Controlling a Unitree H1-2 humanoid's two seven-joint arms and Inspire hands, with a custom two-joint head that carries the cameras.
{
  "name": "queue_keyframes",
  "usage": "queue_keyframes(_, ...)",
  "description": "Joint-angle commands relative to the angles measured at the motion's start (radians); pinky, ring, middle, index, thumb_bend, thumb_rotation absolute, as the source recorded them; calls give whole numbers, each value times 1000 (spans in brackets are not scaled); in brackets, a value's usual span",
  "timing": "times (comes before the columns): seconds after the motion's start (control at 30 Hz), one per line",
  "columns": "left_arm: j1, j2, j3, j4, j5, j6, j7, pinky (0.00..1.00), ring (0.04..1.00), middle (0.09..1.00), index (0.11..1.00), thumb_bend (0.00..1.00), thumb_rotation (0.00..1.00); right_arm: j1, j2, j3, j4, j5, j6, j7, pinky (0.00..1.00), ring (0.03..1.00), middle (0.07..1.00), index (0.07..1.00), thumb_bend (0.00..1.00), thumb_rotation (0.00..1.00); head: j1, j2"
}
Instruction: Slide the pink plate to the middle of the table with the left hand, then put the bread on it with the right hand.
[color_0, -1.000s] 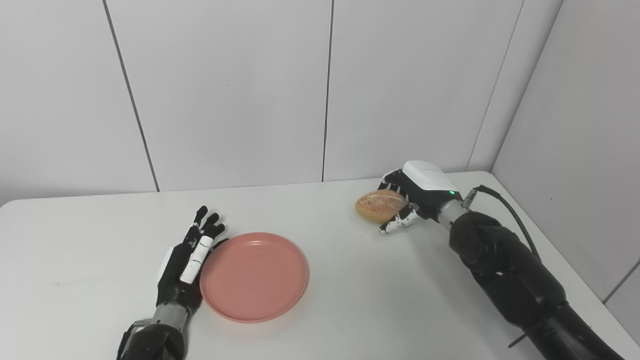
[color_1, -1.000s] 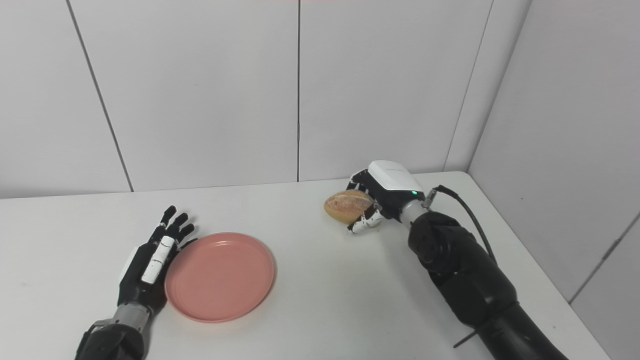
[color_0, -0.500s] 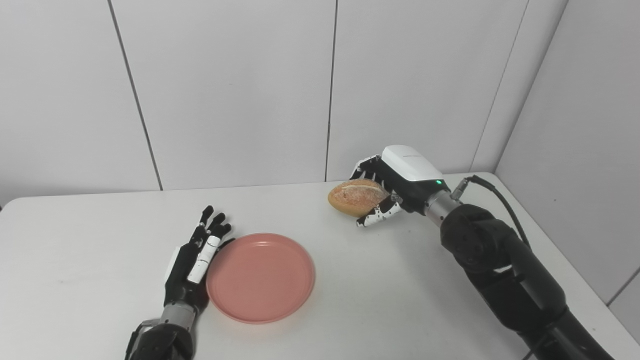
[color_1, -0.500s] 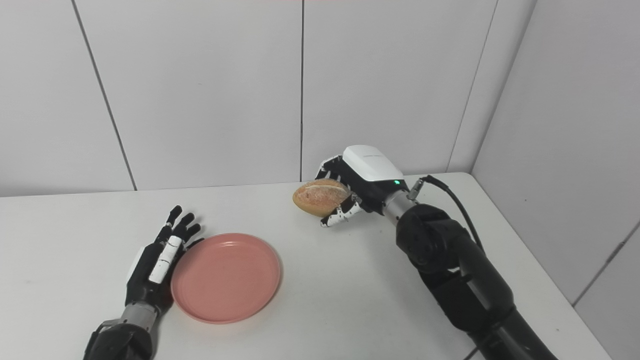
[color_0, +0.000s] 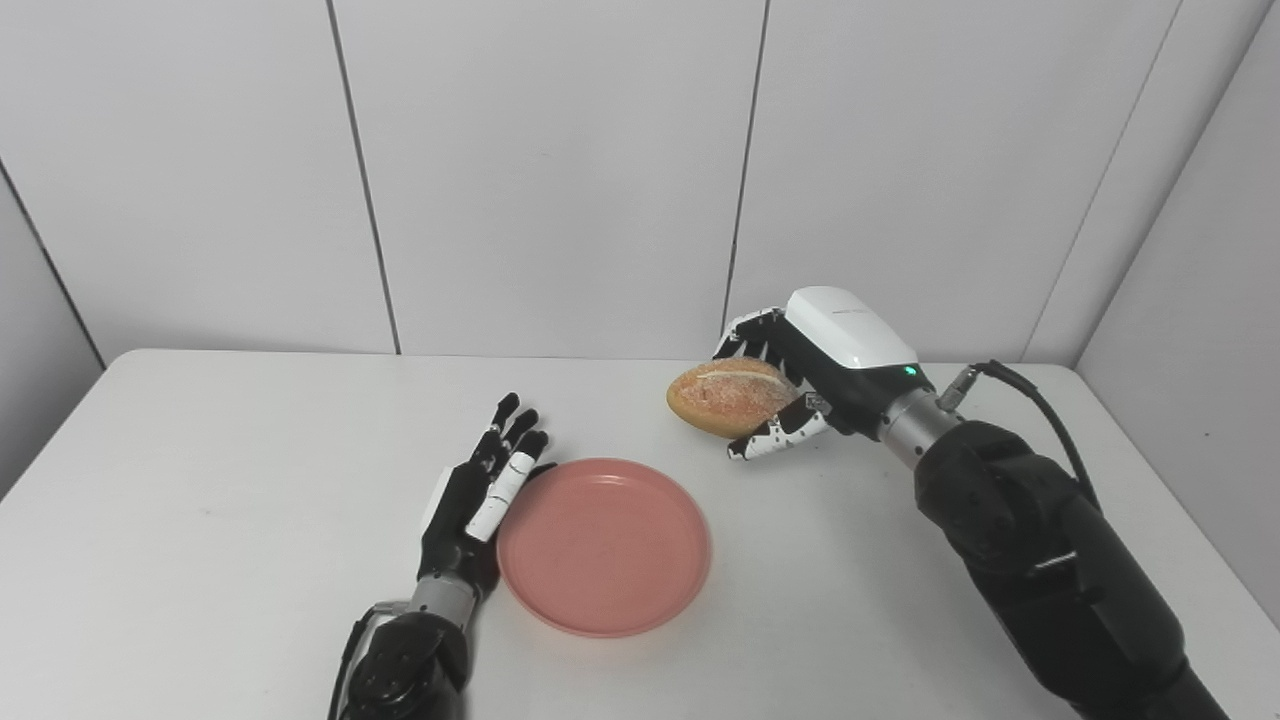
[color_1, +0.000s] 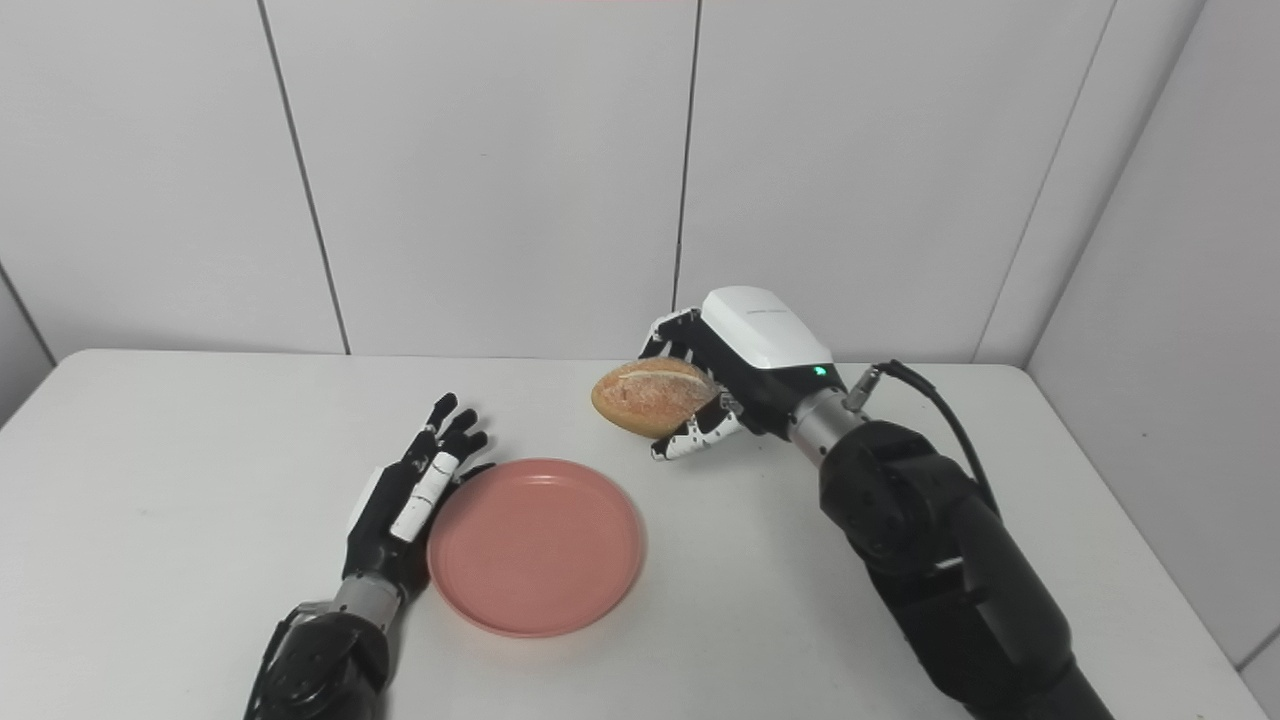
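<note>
The pink plate (color_0: 604, 544) lies flat near the middle of the white table (color_0: 200, 480). My left hand (color_0: 478, 497) rests open on the table with its fingers straight, pressed against the plate's left rim. The bread (color_0: 730, 397), a golden oval roll, is held in the air above the table, behind and to the right of the plate. My right hand (color_0: 812, 370) is shut on it, fingers curled over the top and thumb underneath. In the right eye view the same roll (color_1: 653, 396) hangs beyond the plate's far right edge (color_1: 537, 545).
White wall panels close off the back and right sides of the table. A black cable (color_0: 1030, 405) loops from my right wrist. The table's right edge (color_0: 1170, 520) runs close to my right forearm.
My right hand has lifted the bread off the table and carried it left toward the plate. The camera has shifted, so the whole scene sits further right. My left hand stays at the plate's rim.
</note>
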Motion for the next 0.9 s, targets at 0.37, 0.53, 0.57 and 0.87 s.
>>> queue_keyframes(0.37,30,-31,-11,12,24,54,32,746,899,951,956,860,651,-68,38,46,-52,-10,-64,13,367,422,479,488,529,0,53,4)
queue_keyframes(0.53,30,-31,-15,9,36,53,37,745,897,948,956,863,660,-68,58,64,-35,-10,-66,18,381,435,481,488,529,0,66,5)
queue_keyframes(0.57,30,-31,-16,8,37,53,38,742,898,946,955,858,661,-68,62,68,-31,-11,-64,20,383,439,484,486,529,0,66,5)
queue_keyframes(0.87,28,-26,-15,-1,30,64,33,758,908,949,956,850,664,-83,99,96,45,17,-58,65,346,407,458,505,528,0,60,19)
